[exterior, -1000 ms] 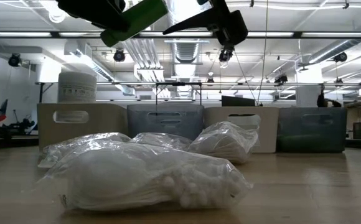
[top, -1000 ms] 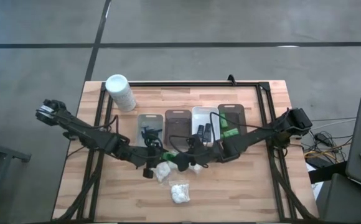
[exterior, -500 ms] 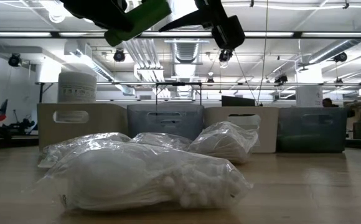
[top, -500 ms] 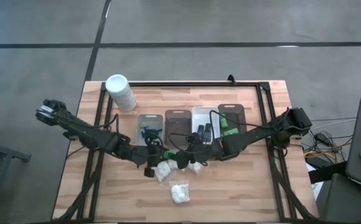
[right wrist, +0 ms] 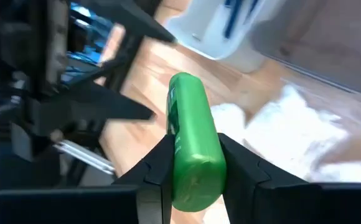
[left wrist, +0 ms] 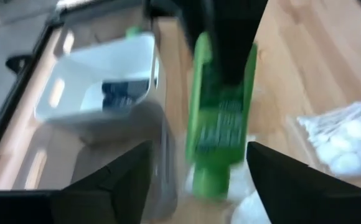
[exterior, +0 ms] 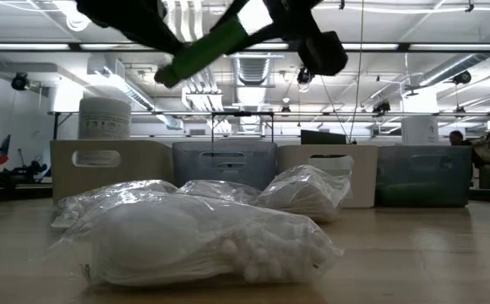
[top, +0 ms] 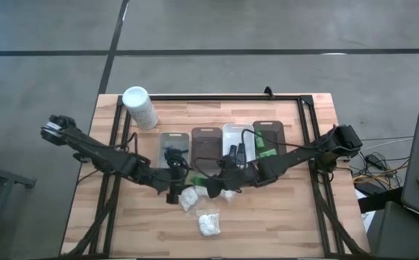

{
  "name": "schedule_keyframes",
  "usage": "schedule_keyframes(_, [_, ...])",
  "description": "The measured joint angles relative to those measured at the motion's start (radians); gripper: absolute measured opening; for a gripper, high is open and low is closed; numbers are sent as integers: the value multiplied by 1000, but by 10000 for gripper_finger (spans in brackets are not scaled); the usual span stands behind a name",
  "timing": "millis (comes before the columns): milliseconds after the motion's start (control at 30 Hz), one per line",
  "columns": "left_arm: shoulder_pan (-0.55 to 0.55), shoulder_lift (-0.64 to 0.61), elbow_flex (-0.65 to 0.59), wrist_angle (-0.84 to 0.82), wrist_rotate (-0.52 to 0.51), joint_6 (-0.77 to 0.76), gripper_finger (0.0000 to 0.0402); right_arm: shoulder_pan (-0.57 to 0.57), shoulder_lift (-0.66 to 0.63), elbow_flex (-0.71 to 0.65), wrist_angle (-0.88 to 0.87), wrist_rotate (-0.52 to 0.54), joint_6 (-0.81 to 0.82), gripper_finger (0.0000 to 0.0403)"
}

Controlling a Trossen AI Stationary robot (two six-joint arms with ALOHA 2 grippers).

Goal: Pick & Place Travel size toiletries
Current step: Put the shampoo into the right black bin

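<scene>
A bright green little bottle [exterior: 211, 46] hangs in the air above the white crinkly packets [exterior: 203, 236], between my two grippers near the table's middle. My right gripper [right wrist: 195, 144] is shut on it. My left gripper [left wrist: 199, 148] is open, with one finger on either side of the bottle's free end [left wrist: 210, 180] and a gap on both sides. From above, both grippers meet just in front of the trays, the left [top: 184, 185] and the right [top: 214, 185]. More packets [top: 208, 224] lie on the table toward its near edge. My right gripper pinches the green bottle's upper end [right wrist: 196, 171] between its two fingers [right wrist: 159, 168]. The bottle runs on past the fingertips, in line with the fingers. It is lifted clear and tilted, its free end [exterior: 167, 76] lower and toward the left arm.
A row of trays stands behind the grippers: grey [top: 174, 148], brown [top: 206, 143], white [top: 236, 137] and a dark one [top: 269, 136] with green bottles in it. A tall white cylindrical container [top: 139, 107] stands at the far left. A black frame [top: 217, 97] edges the table.
My right gripper has shut on the green bottle and my left gripper has opened and let it go. The bottle, already tilted before, has come down a little. My right gripper has come down a little with it.
</scene>
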Motion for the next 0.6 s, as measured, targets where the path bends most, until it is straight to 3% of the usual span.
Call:
schedule_keyframes(200, [0, -61, 0, -260, 12, -234, 281, 56, -53, 3, -193, 118, 88, 93])
schedule_keyframes(367, [-4, -108, 0, -434, 44, -437, 274, 138, -142, 8, -599, 313, 364, 91])
schedule_keyframes(600, [-5, -131, -32, -478, 103, -544, 272, 163, -235, -8, -1204, 340, 770, 93])
